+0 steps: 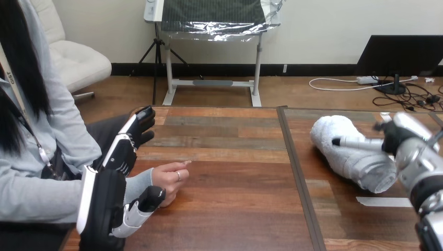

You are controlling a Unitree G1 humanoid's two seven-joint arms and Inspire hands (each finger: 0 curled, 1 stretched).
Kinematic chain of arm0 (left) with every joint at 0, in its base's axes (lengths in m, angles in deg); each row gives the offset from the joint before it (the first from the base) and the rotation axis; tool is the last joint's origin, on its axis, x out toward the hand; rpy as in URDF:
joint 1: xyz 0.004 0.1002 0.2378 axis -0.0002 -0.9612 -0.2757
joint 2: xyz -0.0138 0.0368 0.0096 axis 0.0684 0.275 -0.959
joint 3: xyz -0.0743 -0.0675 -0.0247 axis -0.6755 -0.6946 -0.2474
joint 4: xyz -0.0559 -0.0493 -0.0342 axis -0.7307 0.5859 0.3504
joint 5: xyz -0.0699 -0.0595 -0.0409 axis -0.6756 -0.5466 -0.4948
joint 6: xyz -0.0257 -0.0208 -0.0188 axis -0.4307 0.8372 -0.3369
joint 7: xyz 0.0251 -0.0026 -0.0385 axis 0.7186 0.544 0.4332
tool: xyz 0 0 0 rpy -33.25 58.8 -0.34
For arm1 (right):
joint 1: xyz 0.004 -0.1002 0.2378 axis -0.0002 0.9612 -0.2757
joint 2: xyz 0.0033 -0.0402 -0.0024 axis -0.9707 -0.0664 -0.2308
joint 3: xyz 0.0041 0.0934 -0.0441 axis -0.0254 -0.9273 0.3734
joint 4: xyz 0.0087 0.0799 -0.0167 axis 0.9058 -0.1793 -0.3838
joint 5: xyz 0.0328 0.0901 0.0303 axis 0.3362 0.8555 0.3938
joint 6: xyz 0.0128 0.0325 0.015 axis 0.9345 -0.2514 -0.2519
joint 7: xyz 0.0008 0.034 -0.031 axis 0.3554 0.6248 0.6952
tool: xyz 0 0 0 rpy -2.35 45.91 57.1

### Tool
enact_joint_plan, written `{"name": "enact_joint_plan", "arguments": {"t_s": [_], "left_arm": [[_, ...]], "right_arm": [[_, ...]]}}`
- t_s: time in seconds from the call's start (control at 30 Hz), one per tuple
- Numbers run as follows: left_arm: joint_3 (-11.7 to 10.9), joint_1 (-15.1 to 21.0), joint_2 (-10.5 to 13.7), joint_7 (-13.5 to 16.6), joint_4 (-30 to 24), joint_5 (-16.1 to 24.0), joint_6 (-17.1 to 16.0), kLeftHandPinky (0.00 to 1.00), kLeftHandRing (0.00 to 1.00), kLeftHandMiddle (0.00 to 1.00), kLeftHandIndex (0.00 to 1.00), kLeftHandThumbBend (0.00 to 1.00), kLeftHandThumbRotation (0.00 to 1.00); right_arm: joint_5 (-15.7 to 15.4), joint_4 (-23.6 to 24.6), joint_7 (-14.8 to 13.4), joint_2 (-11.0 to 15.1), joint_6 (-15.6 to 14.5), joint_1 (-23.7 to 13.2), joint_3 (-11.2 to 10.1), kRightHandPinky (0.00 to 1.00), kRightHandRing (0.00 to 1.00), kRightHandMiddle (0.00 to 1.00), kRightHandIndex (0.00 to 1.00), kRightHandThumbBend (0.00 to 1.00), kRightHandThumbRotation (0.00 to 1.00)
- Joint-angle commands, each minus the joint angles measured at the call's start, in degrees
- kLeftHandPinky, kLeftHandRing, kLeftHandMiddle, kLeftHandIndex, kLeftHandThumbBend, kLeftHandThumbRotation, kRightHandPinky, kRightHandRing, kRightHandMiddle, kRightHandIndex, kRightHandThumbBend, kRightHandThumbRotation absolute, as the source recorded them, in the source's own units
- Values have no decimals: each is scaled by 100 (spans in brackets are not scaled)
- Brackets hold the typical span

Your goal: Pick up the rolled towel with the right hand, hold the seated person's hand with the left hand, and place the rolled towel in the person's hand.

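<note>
Holds the left hand (120, 154) raised at the left, fingers straight and pointing away, thumb spread sideways — points the right hand (398, 137) leftward from the silver forearm (418, 159), fingers extended.

My left hand (119, 152): black, white shells along back, black-and-white jointed thumb. My right hand (398, 137): black palm, pale finger. My right forearm (418, 159): silver, rounded, black band lower down.

Open tabletop (235, 178) lies between person's hand (168, 178) and rolled towel (360, 167) (well apart).
</note>
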Motion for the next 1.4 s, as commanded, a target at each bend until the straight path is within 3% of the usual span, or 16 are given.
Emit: {"name": "enact_joint_plan", "arguments": {"t_s": [0.0, 0.3, 1.13, 1.37], "left_arm": [[38, 104, 11, -33, -411, -134, 24, 85, 88, 88, 87, 100, 85], [51, 19, 2, -82, -570, -169, 29, 84, 88, 89, 87, 100, 85], [84, -306, -66, -157, -1081, -263, 193, 82, 87, 88, 86, 100, 80], [137, -374, -9, -253, -1163, -369, 189, 83, 88, 88, 86, 100, 79]], "right_arm": [[-139, 45, 34, -134, 0, -23, 141, 9, 100, 99, 88, 100, 64], [-193, 45, 10, -194, 24, 153, 212, 1, 100, 96, 83, 100, 65], [-67, 47, -77, -325, -9, 463, 55, 0, 100, 97, 87, 100, 63], [-23, 51, -291, -364, -16, 567, -9, 0, 95, 92, 84, 100, 59]]}}
